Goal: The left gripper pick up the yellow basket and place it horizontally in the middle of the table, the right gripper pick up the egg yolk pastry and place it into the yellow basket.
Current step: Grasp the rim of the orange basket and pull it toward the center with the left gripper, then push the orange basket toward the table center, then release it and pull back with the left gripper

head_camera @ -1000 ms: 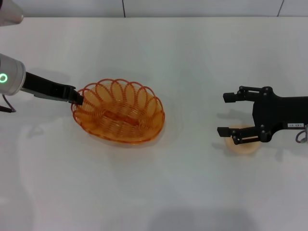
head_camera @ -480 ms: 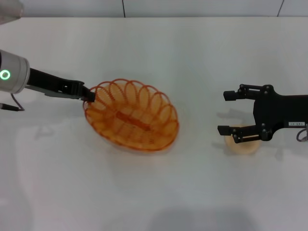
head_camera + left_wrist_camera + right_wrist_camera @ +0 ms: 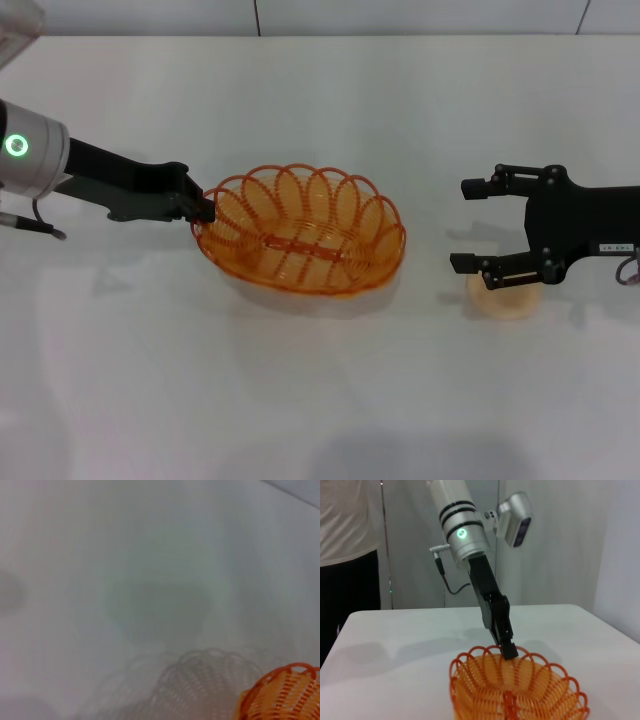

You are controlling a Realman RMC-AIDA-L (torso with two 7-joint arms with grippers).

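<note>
At table (image 3: 300,400) centre: left hand (image 3: 203,210) pinching yellow basket (image 3: 300,243) rim; right hand (image 3: 478,226) spread above egg yolk pastry (image 3: 500,298).

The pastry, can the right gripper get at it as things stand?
Probably yes. The right gripper hangs open right over the pastry, jaws spread wide, and nothing lies between them. The basket, held by the left gripper, sits well aside.

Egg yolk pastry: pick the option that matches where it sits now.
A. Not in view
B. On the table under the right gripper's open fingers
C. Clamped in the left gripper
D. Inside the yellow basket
B: the egg yolk pastry lies on the table below the right gripper, well apart from the yellow basket.
</note>
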